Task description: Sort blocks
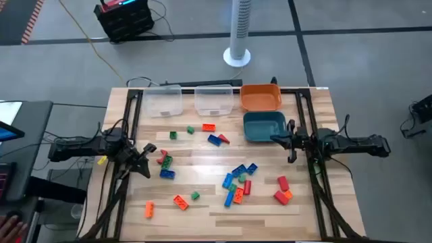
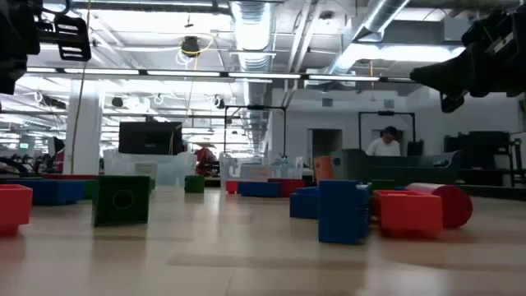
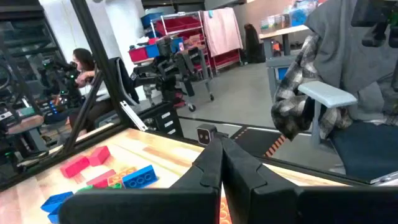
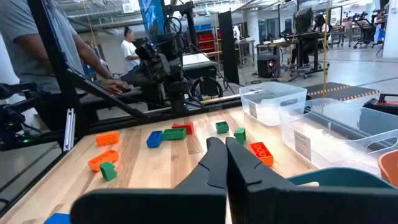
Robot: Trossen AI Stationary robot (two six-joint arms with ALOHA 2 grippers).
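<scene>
The blocks, red, orange, blue and green, lie scattered on the wooden table (image 1: 202, 212). One cluster (image 1: 237, 182) is near the middle. A red and orange group (image 1: 283, 191) lies to the right and a green, blue and red group (image 1: 165, 164) to the left. My left gripper (image 1: 147, 150) hovers shut over the table's left side, just beside that left group, with nothing in it. My right gripper (image 1: 275, 138) hovers shut above the near right corner of the teal bin (image 1: 263, 126), also with nothing in it. In the wrist views both pairs of fingers (image 3: 221, 152) (image 4: 221, 146) are pressed together.
Two clear bins (image 1: 164, 100) (image 1: 213, 100) and an orange bin (image 1: 260, 97) stand along the far edge, the teal bin just in front of the orange one. Black frame bars run along both table sides. People show in the room beyond.
</scene>
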